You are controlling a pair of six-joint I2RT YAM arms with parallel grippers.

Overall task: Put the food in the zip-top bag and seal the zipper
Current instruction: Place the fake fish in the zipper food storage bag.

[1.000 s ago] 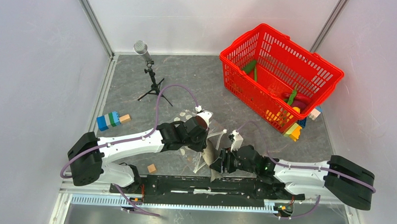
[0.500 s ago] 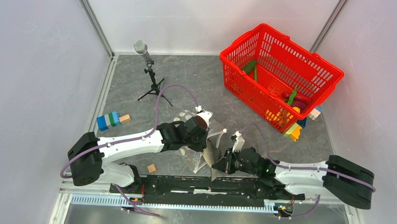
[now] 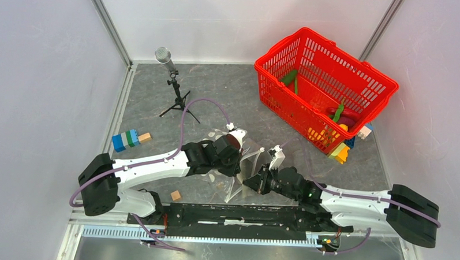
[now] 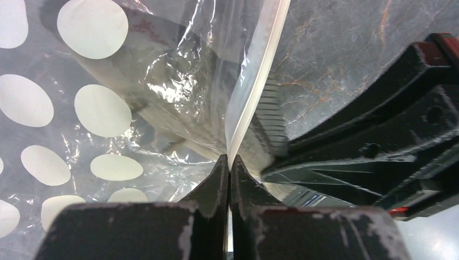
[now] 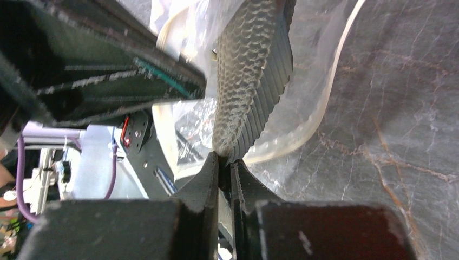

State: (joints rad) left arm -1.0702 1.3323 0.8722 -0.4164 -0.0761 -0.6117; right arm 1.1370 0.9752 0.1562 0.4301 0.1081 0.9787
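The zip-top bag (image 4: 103,108), clear with white dots, hangs from my left gripper (image 4: 229,160), which is shut on its white zipper (image 4: 260,70) strip. In the top view the bag (image 3: 232,188) sits between the two arms, just ahead of their bases. My right gripper (image 5: 224,160) is shut on the tail end of the grey fish (image 5: 251,81). The fish's scaled body points up into the bag's open mouth, beside the curved zipper (image 5: 330,92). The left wrist view shows the fish (image 4: 269,122) right against the strip. More food, green pods (image 3: 289,78) and a magenta aubergine (image 3: 346,118), lies in the basket.
A red mesh basket (image 3: 288,48) stands at the back right, with small blocks (image 3: 340,152) beside its near corner. A microphone on a tripod (image 3: 170,76) stands at the back left. Blue-green blocks (image 3: 127,139) and a wooden cube (image 3: 176,195) lie on the left.
My right gripper has shut on the fish at the bag's mouth. The left gripper has kept its hold on the bag.
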